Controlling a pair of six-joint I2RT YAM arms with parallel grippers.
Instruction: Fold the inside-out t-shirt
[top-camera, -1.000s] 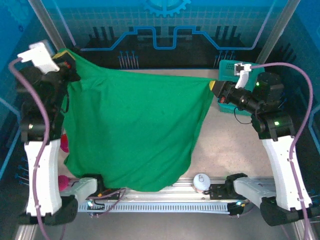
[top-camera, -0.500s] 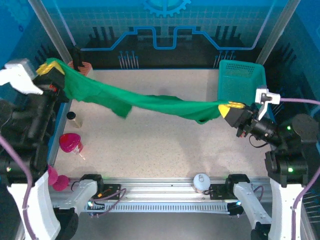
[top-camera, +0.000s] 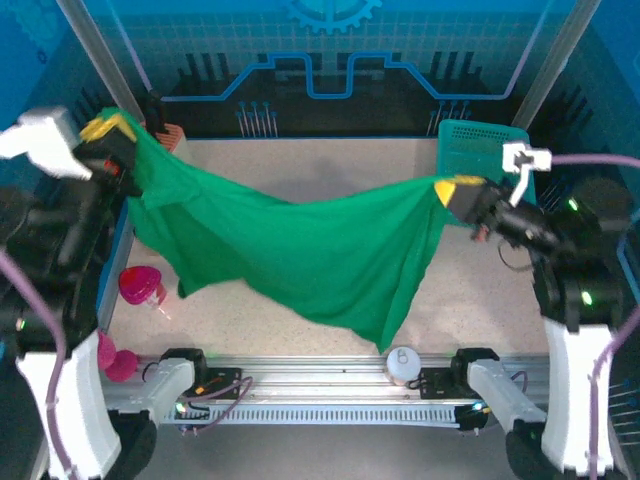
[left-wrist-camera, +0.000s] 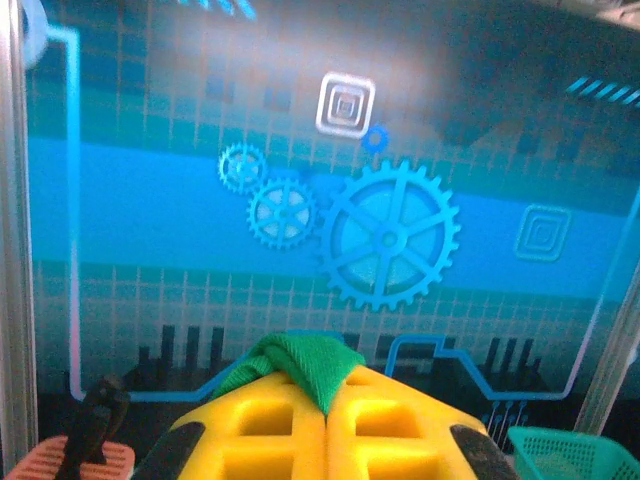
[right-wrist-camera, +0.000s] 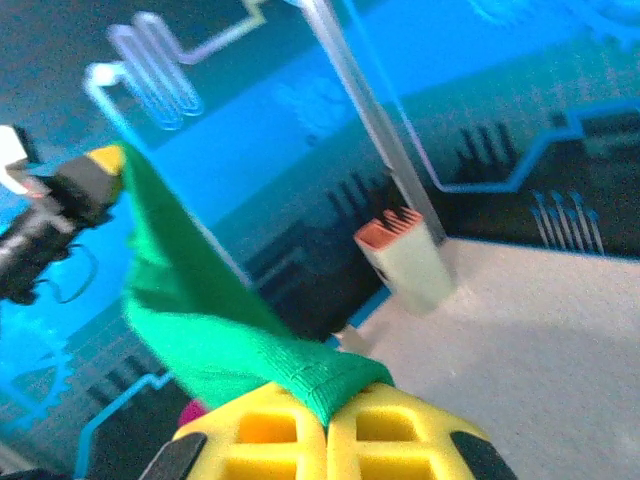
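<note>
Worktop (top-camera: 480, 300): pale speckled surface, walled at the back and sides by blue panels printed with gears.

Inside-out t-shirt (top-camera: 310, 250): plain green cloth, lifted and stretched between the two arms. Its upper edge sags in a shallow curve from the left corner to the right corner. The body hangs below that edge as a wide sheet that tapers to a low point near the front rail, right of centre. Whether the low point touches the worktop I cannot tell.

Teal mesh basket (top-camera: 480, 140): stands at the far right of the worktop, just behind the right arm's wrist, apart from the shirt. Its rim shows at the lower right of the left wrist view (left-wrist-camera: 580, 450).

Left end effector (top-camera: 112, 135): raised at the far left, yellow pads clenched on a corner of the shirt. A fold of green cloth (left-wrist-camera: 300, 360) bunches out from between the pads (left-wrist-camera: 327, 395).

Right end effector (top-camera: 450, 190): raised at the right, in front of the basket, clamped on the opposite corner. The cloth (right-wrist-camera: 190, 310) runs out from its pads (right-wrist-camera: 325, 410) up toward the other arm.

Pink object (top-camera: 138, 285): sits on the worktop at the left edge, below the hanging cloth.

Orange-topped box (top-camera: 168, 135): stands upright at the back left corner, near the left end effector.

White round item (top-camera: 402, 362): rests at the front rail, just below the shirt's lowest point.
</note>
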